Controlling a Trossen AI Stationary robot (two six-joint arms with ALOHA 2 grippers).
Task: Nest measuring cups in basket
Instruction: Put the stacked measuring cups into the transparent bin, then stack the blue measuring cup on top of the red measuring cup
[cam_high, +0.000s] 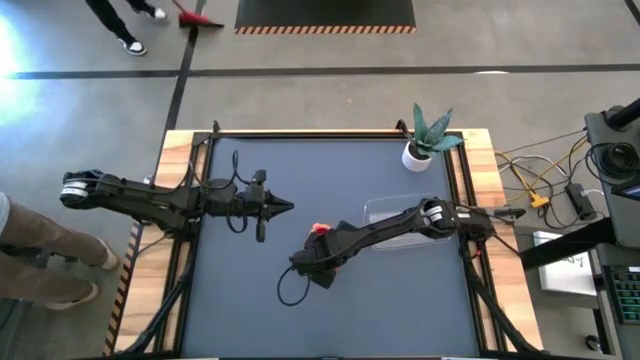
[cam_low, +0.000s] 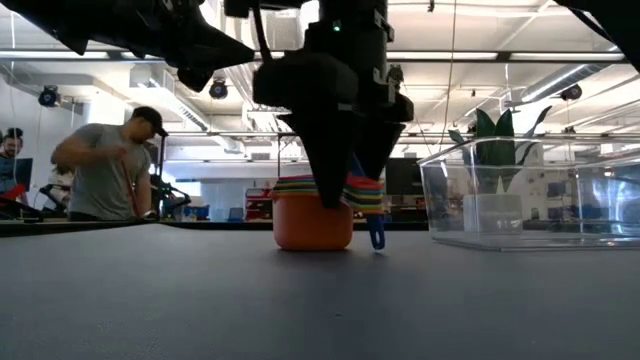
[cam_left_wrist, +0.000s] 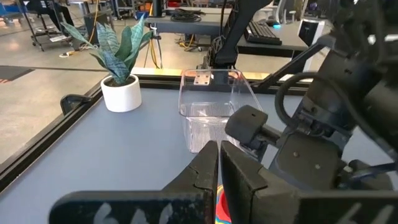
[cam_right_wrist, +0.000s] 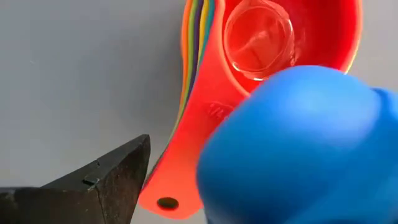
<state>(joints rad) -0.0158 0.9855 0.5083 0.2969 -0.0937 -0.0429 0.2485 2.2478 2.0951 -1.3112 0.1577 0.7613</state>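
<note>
1. We see the measuring cups (cam_low: 313, 215) nested in one stack standing upright on the worktop (cam_low: 200, 300), an orange cup at the bottom and coloured rims layered above it; a blue handle hangs down at the stack's side.
2. In the right wrist view the red cup (cam_right_wrist: 273, 43) sits topmost, mouth up, its flat handle running along the fanned handles of the cups beneath; a blue cup (cam_right_wrist: 298, 149) fills the foreground, close to the camera and blurred.
3. The stack lies near the worktop's middle, beside the basket (cam_high: 400, 215) and apart from it. We count one clear basket, its long axis running across the worktop.
4. The right end effector (cam_high: 318, 252) hangs directly over the stack and hides most of it from above; only a red patch shows there. We cannot tell whether its fingers grip anything.
5. We cannot count the cups; several rims are covered.
6. The left end effector (cam_high: 285, 207) hovers left of the stack, fingers pressed together, holding nothing.
7. One potted plant (cam_high: 425, 140) stands at the far edge.
</note>
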